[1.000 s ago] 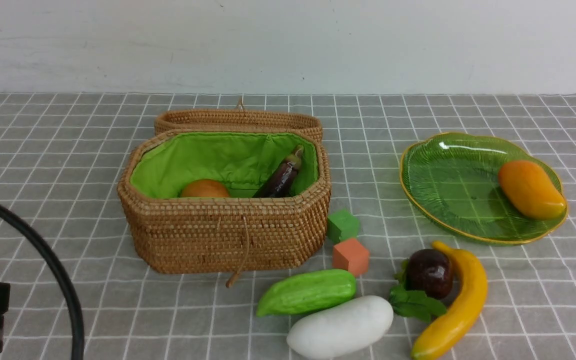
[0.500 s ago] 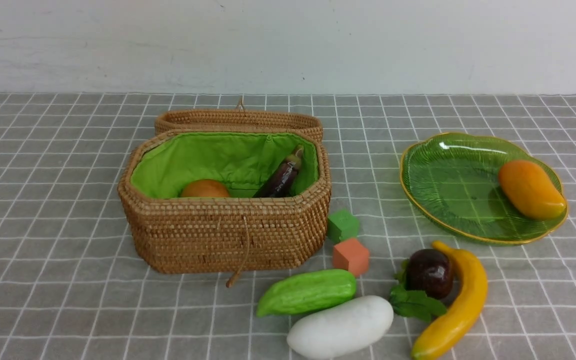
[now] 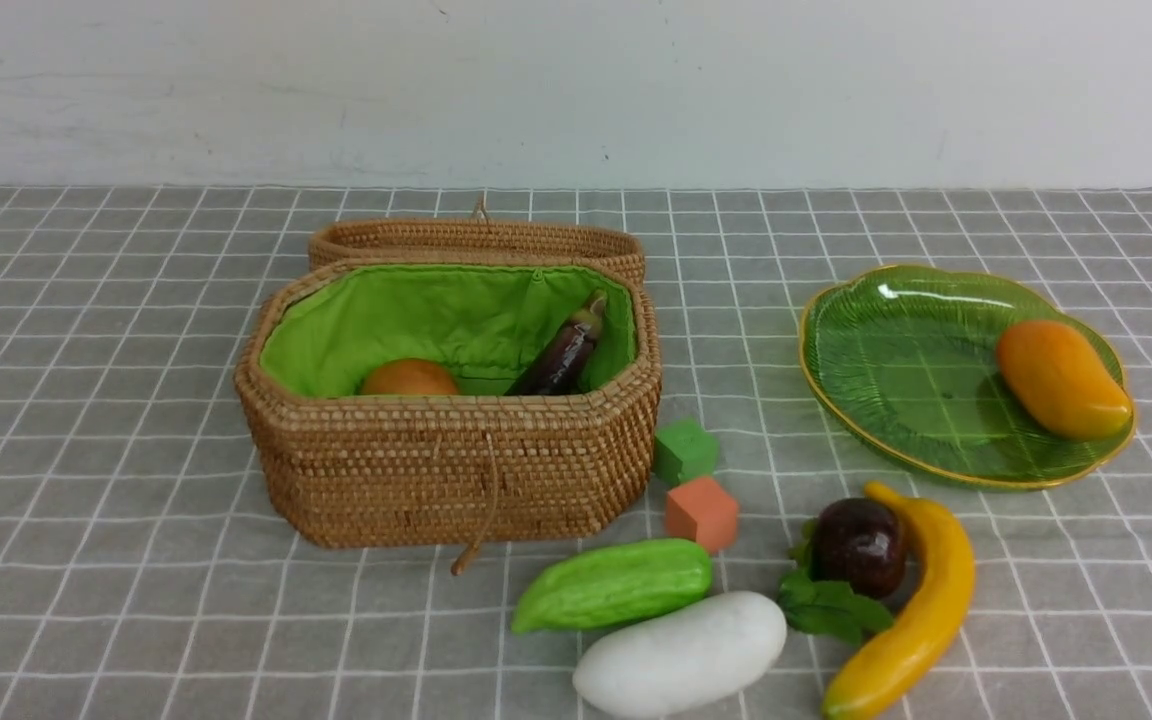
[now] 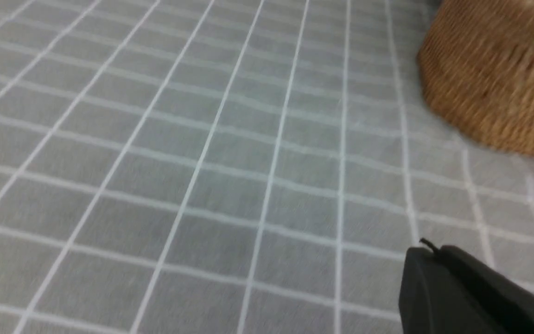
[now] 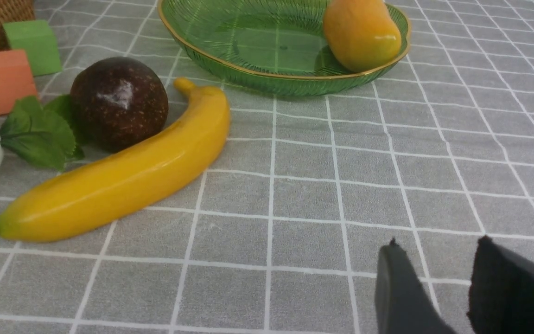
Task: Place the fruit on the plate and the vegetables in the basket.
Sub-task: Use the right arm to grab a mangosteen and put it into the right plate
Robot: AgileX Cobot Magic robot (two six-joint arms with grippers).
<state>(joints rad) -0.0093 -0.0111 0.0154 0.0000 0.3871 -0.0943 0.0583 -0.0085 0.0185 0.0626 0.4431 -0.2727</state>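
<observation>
A: What are the two tools doing?

B: The left gripper [image 4: 429, 253] has its jaws pressed together on nothing. It is low over the grey checked tablecloth [image 3: 136, 500], apart from the basket [image 3: 456, 470]. The right gripper [image 5: 438, 246] has its jaws apart with only cloth showing between them, well away from the basket.

A: What lies nearest the robot?

B: The white gourd [image 3: 679, 655] lies in front of the basket's right end, with the green gourd [image 3: 613, 584] just behind it. Further to the basket's right, the banana [image 3: 911, 610] curves around the maroon fruit [image 3: 859, 545], which touches the leafy bunch [image 3: 831, 605].

A: And closer to the basket?

B: An orange cube [image 3: 702, 513] and a green cube [image 3: 685, 450] stand just beside its right front corner.

A: Inside it?

B: The tuber [image 3: 410, 378] rests on the green lining toward the left. The eggplant [image 3: 564, 355] leans tilted toward the right wall.

A: Farther off?

B: The plate [image 3: 896, 380] lies well to the basket's right, with the mango [image 3: 1061, 378] on the side away from the basket. The lid [image 3: 476, 240] hangs open behind the basket.
</observation>
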